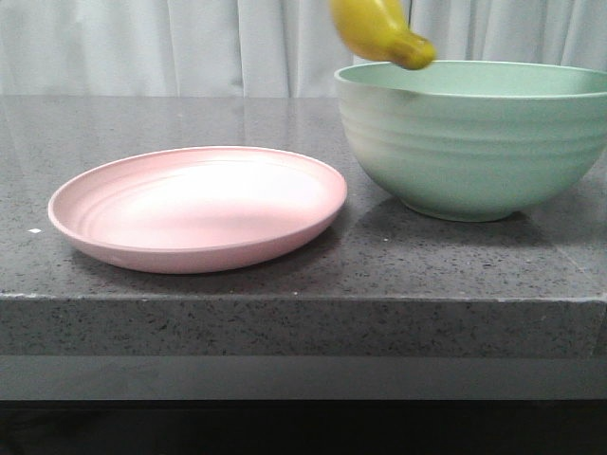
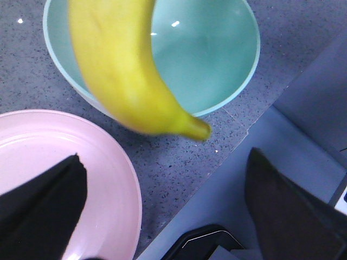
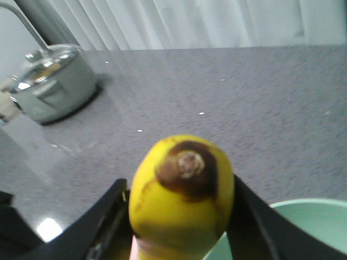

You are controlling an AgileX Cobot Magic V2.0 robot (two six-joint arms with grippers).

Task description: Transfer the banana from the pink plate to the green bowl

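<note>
The yellow banana (image 1: pixel 379 28) hangs above the left rim of the mint-green bowl (image 1: pixel 474 142), its tip pointing down to the right. My right gripper (image 3: pixel 181 216) is shut on the banana (image 3: pixel 181 195), one finger on each side; its brown end faces the camera. The gripper itself is above the top of the front view. In the left wrist view the banana (image 2: pixel 122 65) is blurred over the bowl (image 2: pixel 217 54). The pink plate (image 1: pixel 199 204) lies empty to the left of the bowl. My left gripper (image 2: pixel 162 211) is open and empty, high over the plate's edge (image 2: pixel 127 179) and the table's front edge.
A steel pot (image 3: pixel 51 81) with a handle stands far off on the grey speckled counter (image 1: pixel 285 275). A white curtain hangs behind the table. A dark device (image 2: pixel 211 246) lies below the table's front edge.
</note>
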